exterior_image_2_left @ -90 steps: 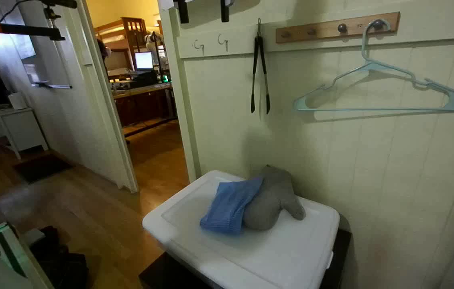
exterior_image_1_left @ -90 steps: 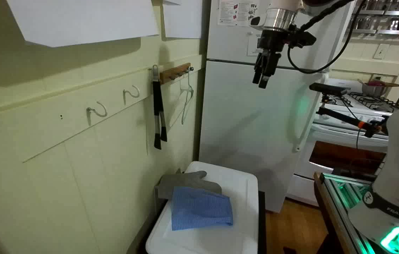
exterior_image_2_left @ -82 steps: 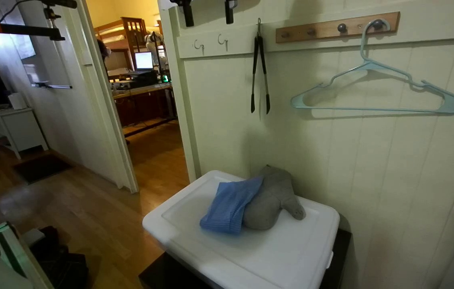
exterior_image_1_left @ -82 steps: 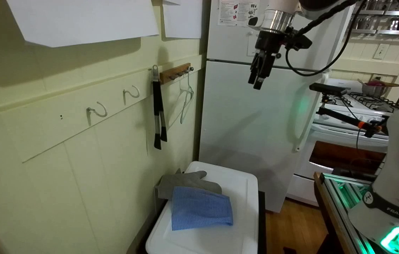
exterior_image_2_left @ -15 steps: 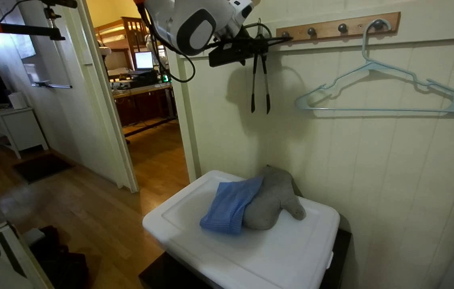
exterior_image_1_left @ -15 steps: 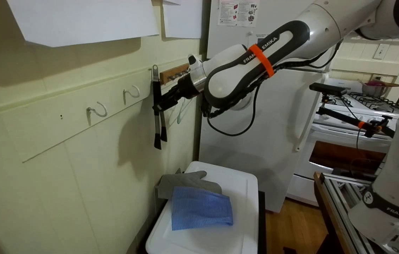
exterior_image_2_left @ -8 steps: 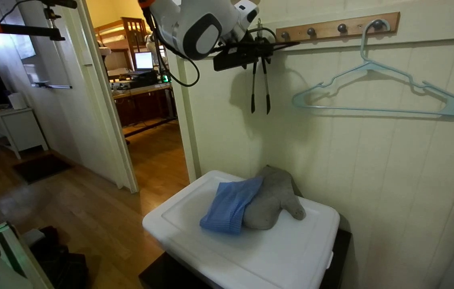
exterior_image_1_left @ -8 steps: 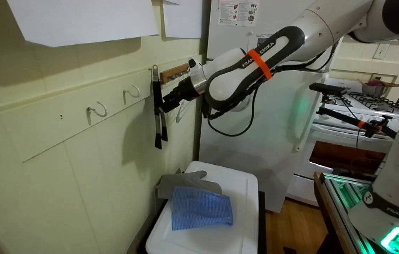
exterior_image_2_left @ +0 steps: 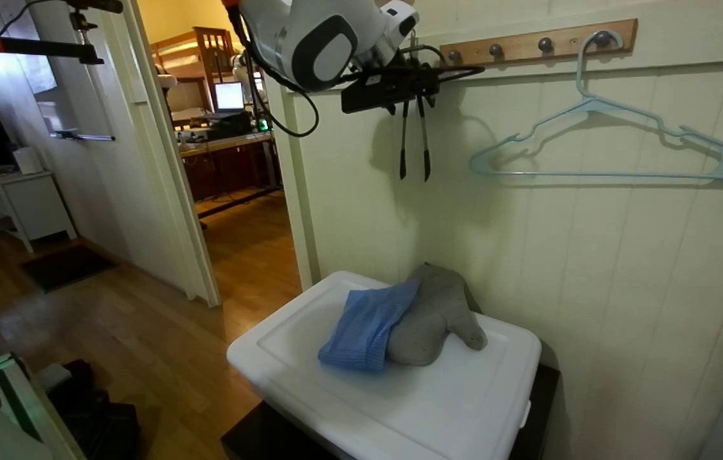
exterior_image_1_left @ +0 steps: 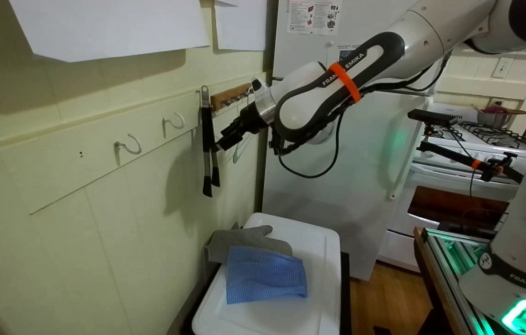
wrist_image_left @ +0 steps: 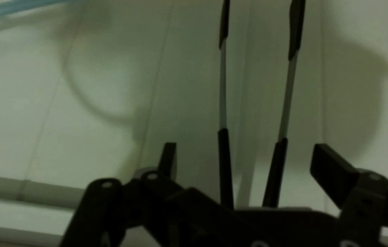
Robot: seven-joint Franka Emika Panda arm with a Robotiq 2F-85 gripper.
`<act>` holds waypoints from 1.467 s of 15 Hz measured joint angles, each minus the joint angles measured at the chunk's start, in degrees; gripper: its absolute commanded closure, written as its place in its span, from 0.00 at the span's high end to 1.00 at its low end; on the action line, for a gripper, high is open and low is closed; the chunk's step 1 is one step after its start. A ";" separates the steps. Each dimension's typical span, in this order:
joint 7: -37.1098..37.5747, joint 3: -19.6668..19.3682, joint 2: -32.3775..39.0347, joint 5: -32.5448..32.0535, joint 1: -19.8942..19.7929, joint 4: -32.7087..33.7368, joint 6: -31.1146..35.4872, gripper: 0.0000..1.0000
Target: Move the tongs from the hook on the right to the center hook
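The tongs (exterior_image_1_left: 207,128) have black handles and metal arms with black tips. They hang from the right hook, arms slightly spread, and show below my gripper in an exterior view (exterior_image_2_left: 426,137). My gripper (exterior_image_1_left: 218,145) is at the level of the handles, close to the wall. In the wrist view my gripper (wrist_image_left: 243,152) is open, one finger on each side of the tongs (wrist_image_left: 225,164), with gaps to both handles. The tongs' top is hidden there. The center hook (exterior_image_1_left: 174,122) is bare, as is the left hook (exterior_image_1_left: 129,145). The arm hides both hooks in an exterior view.
A wooden peg rack (exterior_image_2_left: 527,46) with a light blue hanger (exterior_image_2_left: 591,105) is right of the tongs. Below stands a white-lidded bin (exterior_image_1_left: 309,279) with a grey mitt (exterior_image_1_left: 249,242) and blue cloth (exterior_image_1_left: 265,274). White papers (exterior_image_1_left: 114,28) hang above. A fridge (exterior_image_1_left: 318,186) stands beside.
My arm has come from in front of the fridge to the tongs. In the last second the gripper has drawn back slightly from the wall. The tongs still hang on the right hook.
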 measured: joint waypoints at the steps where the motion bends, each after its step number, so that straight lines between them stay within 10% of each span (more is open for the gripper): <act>1: 0.00 -0.28 -0.73 0.00 0.03 -0.58 -1.22 1.00; 10: -0.12 1.89 -4.50 -0.04 0.26 -3.52 -6.37 1.00; 22: -2.51 2.87 -1.10 -0.69 1.07 -3.00 5.44 0.95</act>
